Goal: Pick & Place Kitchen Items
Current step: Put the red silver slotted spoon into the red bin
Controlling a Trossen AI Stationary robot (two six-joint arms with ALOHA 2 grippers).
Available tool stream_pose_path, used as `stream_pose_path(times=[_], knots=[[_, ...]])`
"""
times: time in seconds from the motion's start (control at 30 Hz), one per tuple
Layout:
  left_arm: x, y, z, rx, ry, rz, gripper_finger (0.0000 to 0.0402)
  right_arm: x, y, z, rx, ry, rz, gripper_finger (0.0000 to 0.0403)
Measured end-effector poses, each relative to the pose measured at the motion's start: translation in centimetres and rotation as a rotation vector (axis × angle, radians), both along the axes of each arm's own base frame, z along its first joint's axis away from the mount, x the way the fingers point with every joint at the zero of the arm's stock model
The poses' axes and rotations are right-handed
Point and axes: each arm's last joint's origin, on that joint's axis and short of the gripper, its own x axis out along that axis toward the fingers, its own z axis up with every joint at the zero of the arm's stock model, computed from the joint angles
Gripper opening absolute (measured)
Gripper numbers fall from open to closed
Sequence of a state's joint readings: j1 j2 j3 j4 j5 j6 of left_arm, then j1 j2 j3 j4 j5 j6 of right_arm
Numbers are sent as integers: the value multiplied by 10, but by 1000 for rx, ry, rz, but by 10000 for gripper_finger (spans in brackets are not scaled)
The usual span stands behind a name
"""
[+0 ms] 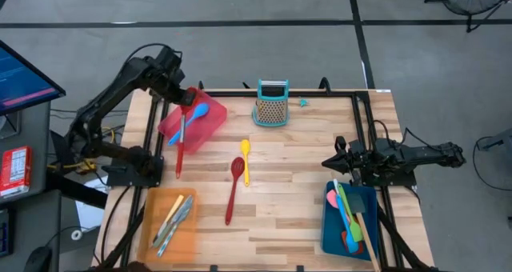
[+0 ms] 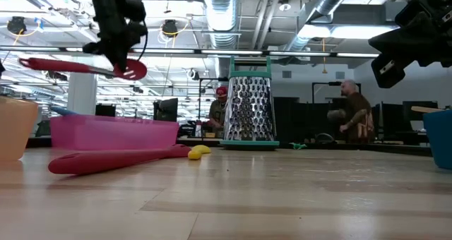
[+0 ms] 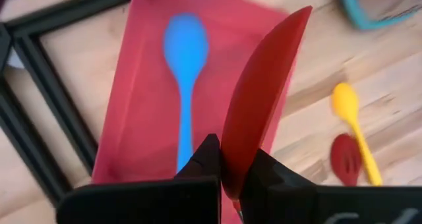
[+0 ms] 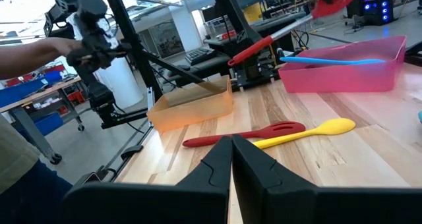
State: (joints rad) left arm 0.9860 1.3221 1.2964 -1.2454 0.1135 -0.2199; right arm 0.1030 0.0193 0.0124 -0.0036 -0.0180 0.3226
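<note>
Fingers (image 3: 206, 159) of the left gripper (image 1: 186, 101) clamp the bowl end of a red spoon (image 1: 181, 140), its handle trailing out past the red tray (image 1: 210, 126) directly beneath them, where a blue spoon (image 3: 185, 72) lies. Beyond the fingers, on the bare table (image 1: 280, 216), a slotted red spoon (image 1: 233, 190) and a yellow spoon (image 1: 245, 160) rest side by side. Right gripper (image 1: 336, 162) fingers are pressed together on nothing, just beside the blue tray (image 1: 330, 224) of spatulas (image 1: 350, 216).
</note>
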Motion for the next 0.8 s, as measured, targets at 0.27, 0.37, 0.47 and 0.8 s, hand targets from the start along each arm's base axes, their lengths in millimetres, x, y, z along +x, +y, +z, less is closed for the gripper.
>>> stream_pose_path(times=[0.27,0.37,0.47,0.8], knots=[[7,19,-20,-57,61,-20,2,0,0,0,0,0,0,10],[9,24,-26,-61,94,-36,2,0,0,0,0,0,0,10],[12,30,-33,-54,139,-39,2,0,0,0,0,0,0,10],[20,43,-43,-23,129,-44,2,0,0,0,0,0,0,10]])
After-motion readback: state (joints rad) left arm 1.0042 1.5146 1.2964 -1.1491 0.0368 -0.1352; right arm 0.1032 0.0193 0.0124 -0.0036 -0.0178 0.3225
